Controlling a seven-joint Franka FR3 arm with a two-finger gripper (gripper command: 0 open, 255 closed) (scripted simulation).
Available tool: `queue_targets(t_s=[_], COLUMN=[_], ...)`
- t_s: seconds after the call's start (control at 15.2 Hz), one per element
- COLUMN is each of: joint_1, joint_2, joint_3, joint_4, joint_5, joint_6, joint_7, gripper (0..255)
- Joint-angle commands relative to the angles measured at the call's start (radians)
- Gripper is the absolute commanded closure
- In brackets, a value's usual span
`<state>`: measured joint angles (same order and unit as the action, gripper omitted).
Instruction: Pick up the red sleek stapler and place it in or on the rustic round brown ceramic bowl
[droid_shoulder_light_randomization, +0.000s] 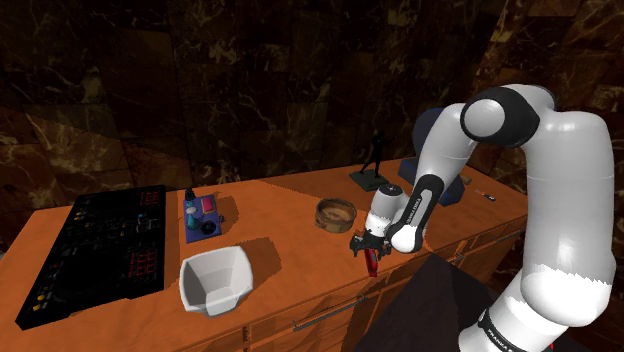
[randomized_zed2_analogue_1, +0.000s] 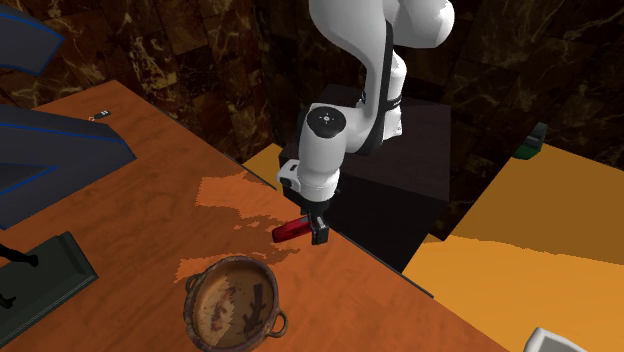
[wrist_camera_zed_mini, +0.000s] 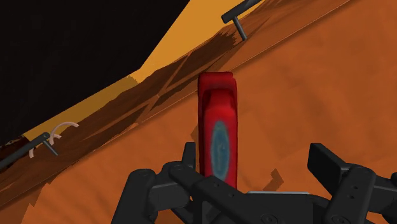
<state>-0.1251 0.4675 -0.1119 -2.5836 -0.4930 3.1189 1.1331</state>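
Dark marbled walls back an orange desk (droid_shoulder_light_randomization: 280, 200). The fingers (wrist_camera_zed_mini: 189, 156) stand apart astride the red stapler (wrist_camera_zed_mini: 217, 127), gripping nothing. It looks stiff, glossy and probably slippery, so pinch it across its narrow sides.

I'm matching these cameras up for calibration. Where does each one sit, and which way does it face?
Shoulder view: beside and behind the arm, looking down over the counter; arm and gripper show.
Second exterior view: across the counter, facing back at the arm and its black stand.
Wrist view: on the gripper, looking along the fingers at the red stapler.
Shared: both exterior views hold the brown bowl and stapler.
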Motion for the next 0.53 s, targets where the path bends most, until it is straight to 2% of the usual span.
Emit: queue_targets(t_s=[0.0,0.07,0.46], joint_1=[0.0,0.0,0.001], joint_2=[0.0,0.0,0.002], joint_3=[0.0,0.0,0.0], joint_4=[0.0,0.0,0.001], joint_5=[0.0,0.0,0.0], joint_6=[0.0,0.0,0.001], joint_7=[0.0,0.0,0.001], gripper=[0,255,255])
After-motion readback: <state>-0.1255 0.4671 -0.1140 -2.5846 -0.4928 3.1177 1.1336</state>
